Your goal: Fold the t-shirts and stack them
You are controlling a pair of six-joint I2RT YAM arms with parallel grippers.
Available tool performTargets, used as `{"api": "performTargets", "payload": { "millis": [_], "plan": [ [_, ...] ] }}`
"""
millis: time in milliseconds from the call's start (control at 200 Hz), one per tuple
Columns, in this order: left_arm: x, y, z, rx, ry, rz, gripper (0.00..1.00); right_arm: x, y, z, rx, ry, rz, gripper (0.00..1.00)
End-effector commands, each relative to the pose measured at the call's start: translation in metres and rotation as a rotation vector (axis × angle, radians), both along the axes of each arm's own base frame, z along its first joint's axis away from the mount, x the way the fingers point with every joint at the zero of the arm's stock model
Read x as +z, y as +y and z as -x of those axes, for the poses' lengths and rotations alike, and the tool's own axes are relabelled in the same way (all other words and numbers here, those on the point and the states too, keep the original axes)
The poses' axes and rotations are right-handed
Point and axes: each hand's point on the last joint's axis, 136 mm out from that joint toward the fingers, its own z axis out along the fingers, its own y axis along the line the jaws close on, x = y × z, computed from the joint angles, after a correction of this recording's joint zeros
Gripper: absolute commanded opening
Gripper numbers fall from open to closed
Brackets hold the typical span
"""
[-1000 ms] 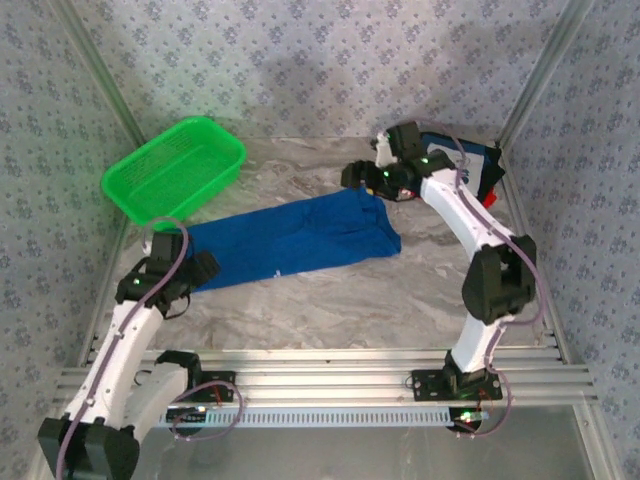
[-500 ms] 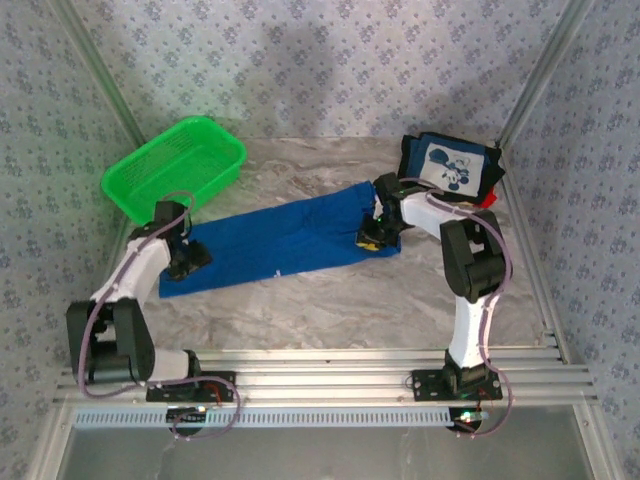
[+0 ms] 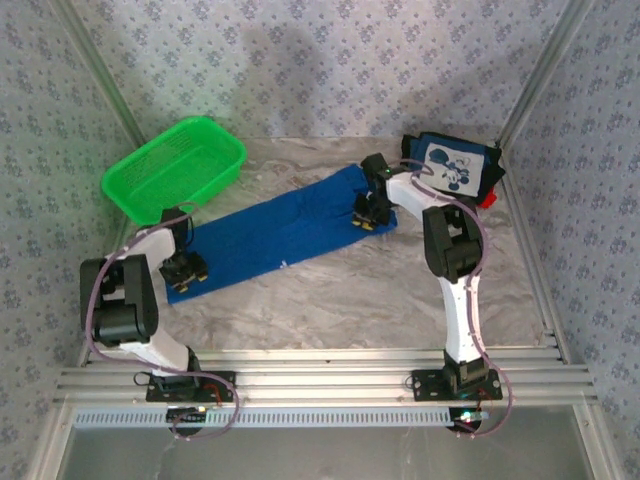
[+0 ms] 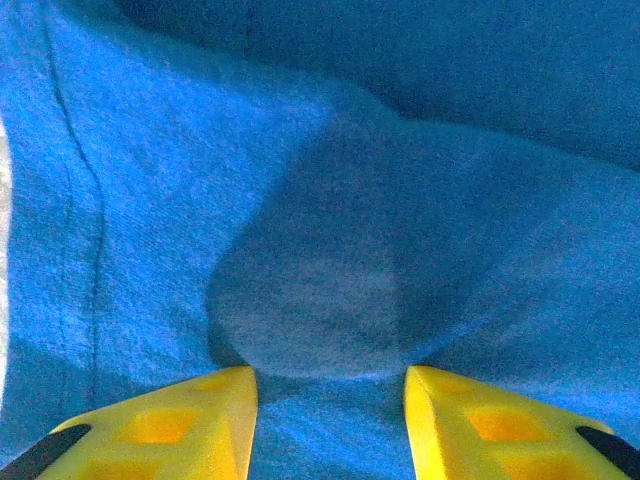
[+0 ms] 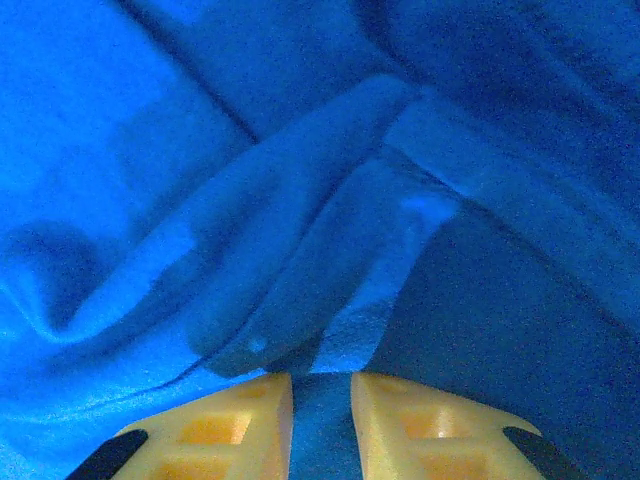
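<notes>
At t-shirt (image 3: 270, 235) edge, right hand's fingers are apart.

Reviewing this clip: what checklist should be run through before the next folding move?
1. Left hand holds the blue t-shirt: no, fingers apart over the cloth.
2. Right hand holds the other end: no, fingers apart over the cloth.
3. Shirt flat between the hands: ok, a long strip.
4. Green basket out of the way: ok, back left, off the shirt.
5. Navy t-shirt folded: ok, back right.
6. Red t-shirt folded: cannot tell, mostly hidden.
</notes>
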Motion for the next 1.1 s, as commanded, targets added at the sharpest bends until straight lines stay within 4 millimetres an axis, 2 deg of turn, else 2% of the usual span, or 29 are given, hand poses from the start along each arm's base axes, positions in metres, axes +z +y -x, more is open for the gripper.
{"api": "performTargets", "payload": {
  "millis": [0,80,180,340,400,490,550,620,755,844,939,1039,1094],
  "plan": [
    [-0.007,-0.014,0.037,0.031,0.069,0.056,0.42,-0.03,-0.02,-0.014,-0.072,0.074,0.084,0.28],
    [-0.009,-0.028,0.053,0.037,0.073,0.101,0.42,-0.034,-0.014,-0.035,-0.131,0.094,-0.013,0.34],
    [-0.01,-0.05,0.072,0.045,0.089,0.158,0.42,-0.029,-0.007,-0.078,-0.257,-0.002,-0.143,0.37],
    [-0.012,-0.094,0.092,0.077,0.077,0.283,0.44,-0.017,0.014,-0.12,-0.256,-0.053,-0.272,0.42],
    [-0.008,-0.109,0.094,0.068,0.065,0.319,0.45,-0.004,0.029,-0.142,-0.242,-0.102,-0.369,0.46],
    [0.004,-0.129,0.096,0.041,0.058,0.378,0.47,0.024,0.038,-0.166,-0.23,-0.181,-0.473,0.5],
    [0.018,-0.14,0.095,0.006,0.042,0.412,0.49,0.047,0.037,-0.176,-0.22,-0.235,-0.516,0.53],
    [0.038,-0.15,0.092,-0.036,0.017,0.462,0.51,0.074,0.036,-0.18,-0.194,-0.278,-0.548,0.57],
    [0.09,-0.168,0.068,-0.139,-0.128,0.558,0.62,0.122,0.033,-0.163,-0.106,-0.333,-0.533,0.61],
    [0.106,-0.158,0.052,-0.169,-0.166,0.497,0.66,0.145,0.035,-0.134,-0.031,-0.353,-0.494,0.64],
    [0.096,-0.142,0.033,-0.189,-0.155,0.377,0.67,0.146,0.035,-0.092,0.02,-0.326,-0.422,0.68],
    [0.071,-0.125,0.016,-0.22,-0.101,0.247,0.65,0.141,0.026,-0.049,0.071,-0.305,-0.384,0.71],
    [0.057,-0.12,0.011,-0.244,-0.067,0.201,0.64,0.145,0.021,-0.029,0.08,-0.324,-0.375,0.75]
  ]
}}
